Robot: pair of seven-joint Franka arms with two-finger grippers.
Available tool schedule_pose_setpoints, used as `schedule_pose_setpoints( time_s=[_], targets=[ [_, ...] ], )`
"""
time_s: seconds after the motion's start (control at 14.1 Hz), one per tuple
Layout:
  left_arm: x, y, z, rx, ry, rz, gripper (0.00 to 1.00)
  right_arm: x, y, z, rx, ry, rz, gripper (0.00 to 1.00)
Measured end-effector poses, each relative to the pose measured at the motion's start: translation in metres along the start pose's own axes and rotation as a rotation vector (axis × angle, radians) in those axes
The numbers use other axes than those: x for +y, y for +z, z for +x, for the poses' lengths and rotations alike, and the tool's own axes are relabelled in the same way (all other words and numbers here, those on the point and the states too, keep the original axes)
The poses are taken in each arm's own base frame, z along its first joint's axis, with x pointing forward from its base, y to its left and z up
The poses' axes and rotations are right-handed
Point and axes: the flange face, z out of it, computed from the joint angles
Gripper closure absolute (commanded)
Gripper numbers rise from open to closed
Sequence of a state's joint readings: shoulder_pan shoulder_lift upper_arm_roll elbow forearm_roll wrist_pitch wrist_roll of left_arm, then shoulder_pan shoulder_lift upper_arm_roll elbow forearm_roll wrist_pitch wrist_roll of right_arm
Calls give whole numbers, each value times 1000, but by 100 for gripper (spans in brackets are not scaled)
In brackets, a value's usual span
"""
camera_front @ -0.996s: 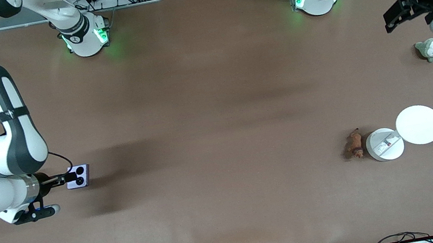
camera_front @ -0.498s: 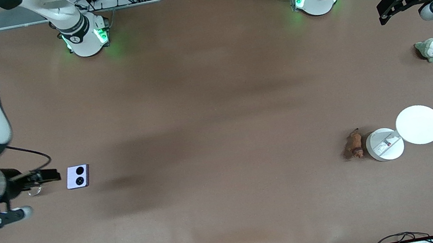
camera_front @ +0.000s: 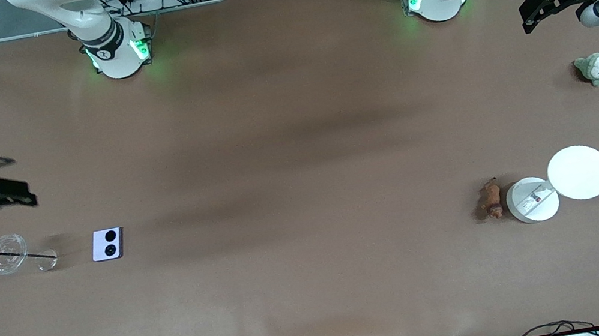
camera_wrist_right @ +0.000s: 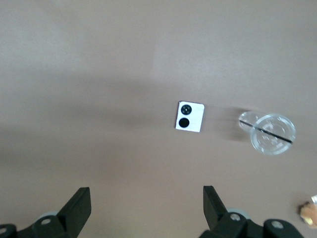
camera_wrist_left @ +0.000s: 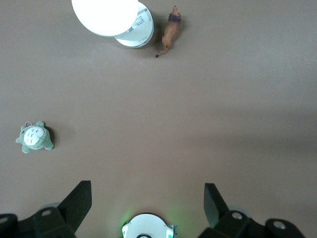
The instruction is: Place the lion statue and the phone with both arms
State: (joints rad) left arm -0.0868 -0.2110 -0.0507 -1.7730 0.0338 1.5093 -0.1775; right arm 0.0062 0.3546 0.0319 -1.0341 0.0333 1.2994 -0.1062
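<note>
The pale lilac phone (camera_front: 107, 244) lies flat on the table toward the right arm's end, its two black circles up; it also shows in the right wrist view (camera_wrist_right: 189, 117). My right gripper (camera_front: 23, 196) is open and empty, up in the air over the table's end, apart from the phone; its own view (camera_wrist_right: 147, 194) shows the jaws wide apart. The orange-brown lion statue (camera_front: 490, 200) lies on its side beside a white round container (camera_front: 532, 199); it also shows in the left wrist view (camera_wrist_left: 171, 30). My left gripper (camera_front: 531, 15) is open, empty and high (camera_wrist_left: 147, 191).
A clear glass cup with a black straw (camera_front: 5, 254) and a small clear lid (camera_front: 47, 260) lie beside the phone. A white disc (camera_front: 579, 172) touches the container. A grey-green and white plush (camera_front: 598, 67) sits toward the left arm's end.
My right gripper was at the phone, then drew back from it toward the table's end and rose, uncovering the glass cup. The phone stayed put. My left gripper moved slightly toward the bases.
</note>
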Motion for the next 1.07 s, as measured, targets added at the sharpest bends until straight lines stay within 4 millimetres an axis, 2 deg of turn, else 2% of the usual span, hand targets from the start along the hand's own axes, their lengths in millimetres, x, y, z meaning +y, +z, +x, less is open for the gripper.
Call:
schedule_pose_setpoints(
  time_s=[0.21, 0.36, 0.71, 0.92, 1.07],
  targets=[
    [0, 3, -5, -5, 1, 2, 0, -14, -45, -50, -15, 62, 2, 0],
    [0, 2, -9, -5, 1, 2, 0, -25, -58, -74, -14, 79, 0, 0],
    [-1, -2, -21, 8, 3, 3, 0, -17, -59, -121, -37, 119, -5, 0],
    [1, -3, -27, 16, 8, 4, 0, -15, -51, -134, -37, 129, -6, 0],
    [4, -4, -30, 23, 14, 6, 0, -15, -43, -134, -39, 130, -8, 0]
  ],
)
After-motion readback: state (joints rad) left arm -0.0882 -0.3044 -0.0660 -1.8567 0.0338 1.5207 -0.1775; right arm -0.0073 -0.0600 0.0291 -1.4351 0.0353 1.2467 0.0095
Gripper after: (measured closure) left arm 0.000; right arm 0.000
